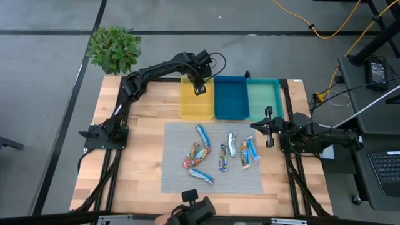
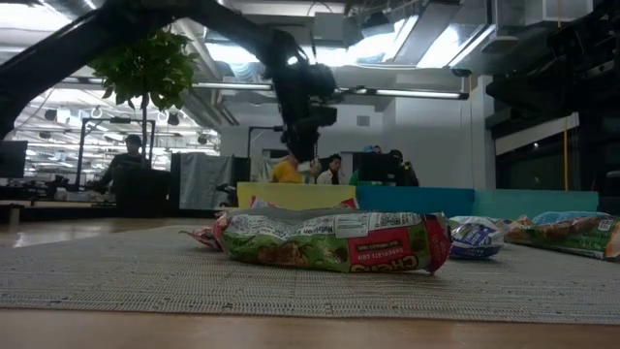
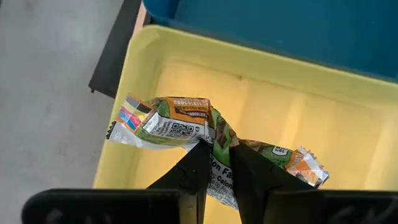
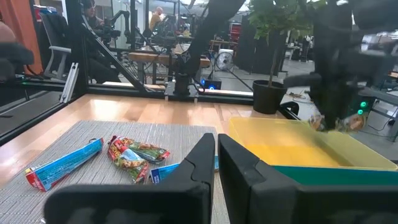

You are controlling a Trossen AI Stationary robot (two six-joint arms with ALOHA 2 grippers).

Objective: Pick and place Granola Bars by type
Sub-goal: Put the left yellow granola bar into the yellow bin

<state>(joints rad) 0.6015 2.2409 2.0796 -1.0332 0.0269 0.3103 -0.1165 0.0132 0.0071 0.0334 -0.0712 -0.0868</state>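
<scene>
My left gripper [image 3: 216, 149] hangs over the yellow tray [image 1: 187, 106], shut on a green-wrapped granola bar [image 3: 180, 121] with a brown label. In the low view the gripper [image 2: 302, 160] stands just above the tray's rim. Several more granola bars, blue-white [image 1: 203, 135], red-orange [image 1: 195, 153] and silver [image 1: 232, 144], lie flat on the grey mat [image 1: 175, 181]. My right gripper [image 1: 269, 128] waits shut at the table's right edge, level, touching nothing. My left gripper pinches the green bar about its middle [image 3: 219, 140] between its two fingers, from above and slanting down. The fingers lie across the bar. The wrapper is bent at the hold, both ends [image 3: 127, 121] [image 3: 308, 167] sticking out sideways, lifted clear above the yellow tray's floor.
A blue tray [image 1: 231, 109] and a teal tray [image 1: 264, 109] stand right of the yellow one along the far side. A potted plant [image 1: 114, 49] stands at the far left corner. People sit at desks [image 2: 131, 160] beyond the table.
</scene>
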